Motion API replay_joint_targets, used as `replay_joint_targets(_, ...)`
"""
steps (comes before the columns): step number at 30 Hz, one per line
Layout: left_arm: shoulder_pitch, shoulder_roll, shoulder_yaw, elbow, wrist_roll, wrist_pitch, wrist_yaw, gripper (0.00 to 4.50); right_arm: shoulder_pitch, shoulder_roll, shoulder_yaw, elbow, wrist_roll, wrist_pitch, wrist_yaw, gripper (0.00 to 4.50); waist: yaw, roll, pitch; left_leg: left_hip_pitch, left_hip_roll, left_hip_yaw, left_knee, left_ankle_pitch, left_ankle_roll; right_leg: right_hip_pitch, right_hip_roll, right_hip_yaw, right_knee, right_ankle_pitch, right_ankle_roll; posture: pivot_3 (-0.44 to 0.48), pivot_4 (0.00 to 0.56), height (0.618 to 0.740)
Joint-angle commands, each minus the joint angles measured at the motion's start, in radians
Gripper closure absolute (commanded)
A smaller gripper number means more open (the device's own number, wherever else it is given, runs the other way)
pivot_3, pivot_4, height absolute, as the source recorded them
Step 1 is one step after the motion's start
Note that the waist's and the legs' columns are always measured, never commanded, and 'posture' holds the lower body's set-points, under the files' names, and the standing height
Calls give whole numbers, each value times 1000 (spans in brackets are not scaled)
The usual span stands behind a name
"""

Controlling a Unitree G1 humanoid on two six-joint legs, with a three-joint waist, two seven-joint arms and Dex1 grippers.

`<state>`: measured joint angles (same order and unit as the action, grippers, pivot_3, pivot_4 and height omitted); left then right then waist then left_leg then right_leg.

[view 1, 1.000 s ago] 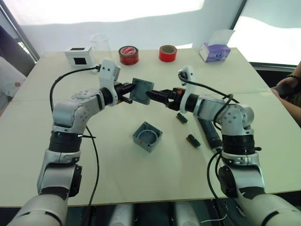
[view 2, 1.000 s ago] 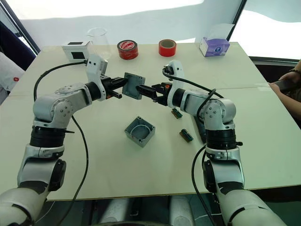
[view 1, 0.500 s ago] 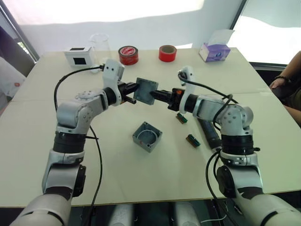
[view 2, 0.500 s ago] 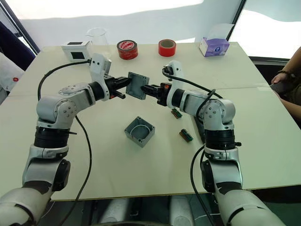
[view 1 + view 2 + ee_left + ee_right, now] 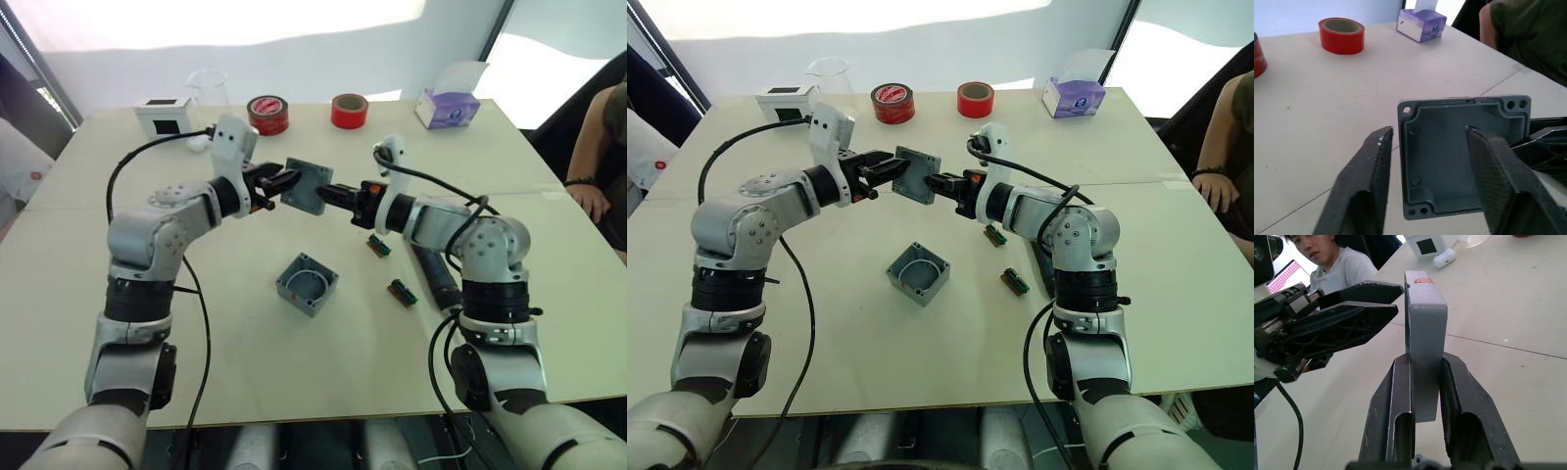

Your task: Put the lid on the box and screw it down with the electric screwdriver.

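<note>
The lid point(image 5: 312, 186) hangs on edge above the table's middle, its ribbed inner face turned towards my left gripper. My right gripper point(image 5: 1425, 357) is shut on the lid's right edge, and a small red mark shows on the outer face point(image 5: 1423, 280). My left gripper point(image 5: 1428, 132) stands open around the lid's other side, its fingers point(image 5: 1369, 176) spread apart. The box point(image 5: 307, 284) sits open on the table below them, nearer to me. The electric screwdriver point(image 5: 436, 277) lies on the table beside my right forearm, partly hidden by it.
Two small green parts point(image 5: 402, 292) lie next to the screwdriver. Along the far edge stand a white box with a black screen point(image 5: 164, 117), a clear beaker point(image 5: 208, 88), two red tape rolls point(image 5: 267, 115) and a purple tissue box point(image 5: 448, 106). A person point(image 5: 598, 147) is at the right.
My right gripper closed on the lid, then my left gripper opened and let it go. The person at the right leaned in closer.
</note>
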<state>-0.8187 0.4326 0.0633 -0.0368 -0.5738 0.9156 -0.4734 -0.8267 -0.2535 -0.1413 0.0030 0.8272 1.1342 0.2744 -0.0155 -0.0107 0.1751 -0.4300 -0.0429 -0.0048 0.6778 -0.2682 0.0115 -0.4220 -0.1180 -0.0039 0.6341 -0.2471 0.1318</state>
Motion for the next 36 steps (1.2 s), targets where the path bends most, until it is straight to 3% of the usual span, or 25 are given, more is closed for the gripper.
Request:
replay_joint_targets(1,-15,74,16,-21,4,-11,-72,389,-24,-1,-12,-57,-2,-24,8,4375,-1,0,0,0,0,0,0,0,0,0,0,0,0,0,0,0,150,740)
replay_joint_targets(2,-20,112,39,-12,-21,12,-108,137,-14,-39,37,-96,-72,-104,37,4375,-2,0,0,0,0,0,0,0,0,0,0,0,0,0,0,0,150,740)
replay_joint_targets(6,-26,208,96,11,-75,58,-189,137,61,-198,198,-297,-289,-338,144,4375,0,1,1,0,0,1,-1,0,0,-1,0,0,0,0,0,0,150,740)
replay_joint_targets(9,-7,246,89,18,-62,50,-222,886,153,-319,312,-410,-513,-577,177,4375,4,1,0,0,0,1,-1,0,1,-1,0,0,-1,0,0,0,150,740)
replay_joint_targets(13,34,276,40,-24,-45,43,-275,2664,326,-364,333,-482,-690,-825,152,4375,2,0,0,0,0,1,0,0,1,0,0,0,0,0,1,0,150,740)
replay_joint_targets(14,41,278,31,-34,-43,43,-283,2920,372,-385,347,-493,-757,-883,141,4375,2,0,0,0,0,1,0,0,1,0,1,0,0,0,1,0,150,740)
replay_joint_targets(18,53,278,-37,-67,-27,33,-318,4465,487,-501,472,-467,-1137,-1175,88,4375,5,0,1,0,0,1,1,0,1,1,0,0,0,0,0,0,150,740)
replay_joint_targets(27,74,315,-184,-90,73,-68,-433,4488,611,-486,515,-435,-1466,-1408,-20,4375,3,0,1,0,2,1,1,0,0,1,2,0,0,0,0,0,150,740)
replay_joint_targets(36,78,306,-214,-78,117,-104,-474,4488,616,-442,514,-371,-1572,-1446,11,4375,4,0,1,1,2,1,3,0,1,3,2,0,-1,0,0,0,150,740)
